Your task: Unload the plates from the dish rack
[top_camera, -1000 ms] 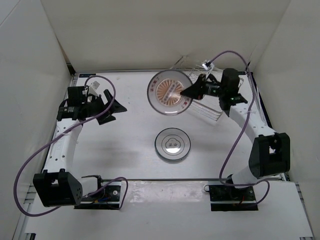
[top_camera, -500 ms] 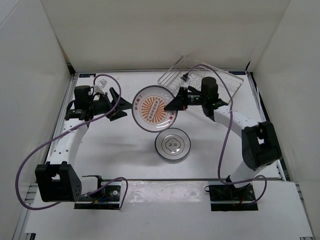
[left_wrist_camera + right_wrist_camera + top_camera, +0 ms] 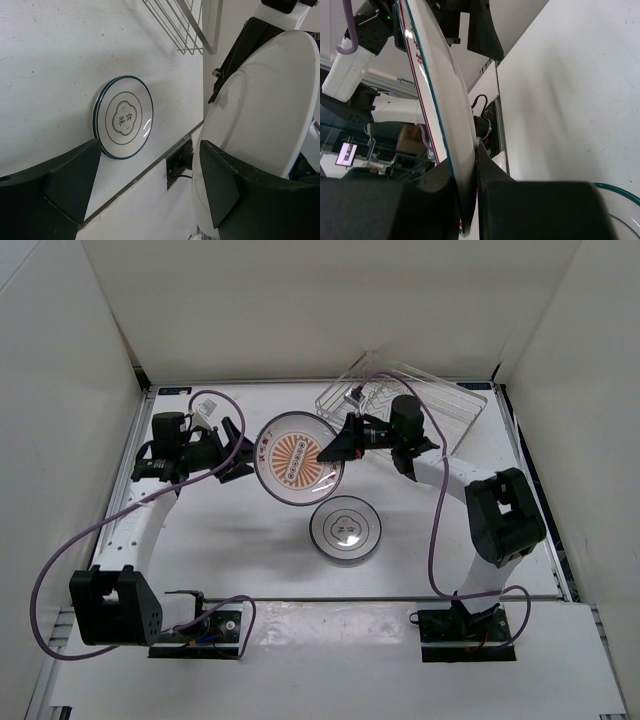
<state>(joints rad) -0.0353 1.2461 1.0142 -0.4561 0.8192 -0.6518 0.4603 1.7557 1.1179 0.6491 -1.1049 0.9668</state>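
While from above my right claw [image 3: 327, 451] clamps the orange plate [image 3: 293, 464] over the white-walled white table [image 3: 230, 540], rack [image 3: 445, 405] beyond, my left wrist shows my left claw [image 3: 149, 167] gaping beside it, my right wrist its pinched rim.

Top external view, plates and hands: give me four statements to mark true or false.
1. The right hand grips the orange-patterned plate by its rim. True.
2. The grey-ringed plate stands in the dish rack. False: it lies flat on the table, nearer the arm bases than the rack.
3. The left hand is open. True.
4. The orange-patterned plate rests on the table. False: the right hand holds it off the table, tilted.
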